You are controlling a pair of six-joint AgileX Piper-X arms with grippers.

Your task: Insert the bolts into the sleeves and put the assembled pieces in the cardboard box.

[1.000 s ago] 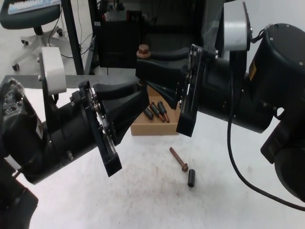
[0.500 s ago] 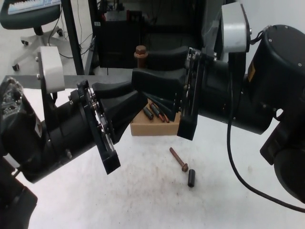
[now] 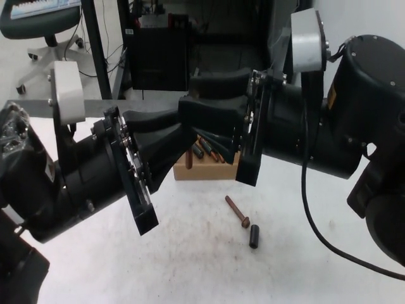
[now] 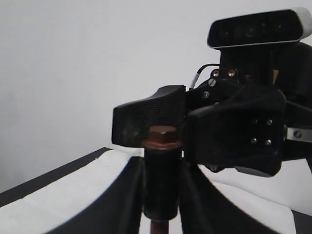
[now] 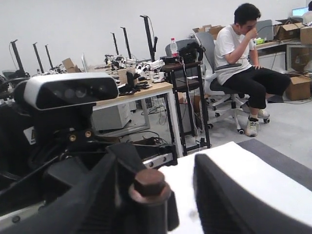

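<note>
A black sleeve [image 4: 161, 187] stands upright between the fingers of my left gripper [image 4: 161, 170], which is shut on it. A rusty bolt sits in the sleeve, its hex head [image 4: 161, 135] resting on top and its tip [image 3: 188, 158] hanging out below, above the cardboard box [image 3: 209, 171]. My right gripper [image 5: 161, 195] faces the left one with its fingers spread around the bolt head [image 5: 148, 183]; a gap shows on one side. Several assembled pieces [image 3: 209, 149] lie in the box. On the white table a loose bolt [image 3: 237, 211] lies beside a loose sleeve [image 3: 254, 236].
Both arms [image 3: 76, 171] crowd the space over the box from either side. The white bench [image 3: 202, 266] has free room in front of the loose parts. Black stands and an office chair [image 3: 38, 25] are behind the bench.
The bolt head that stood above the right gripper's fingers has dropped out of sight in the high view, and the bolt's tip now hangs below the grippers. The right gripper shifted slightly.
</note>
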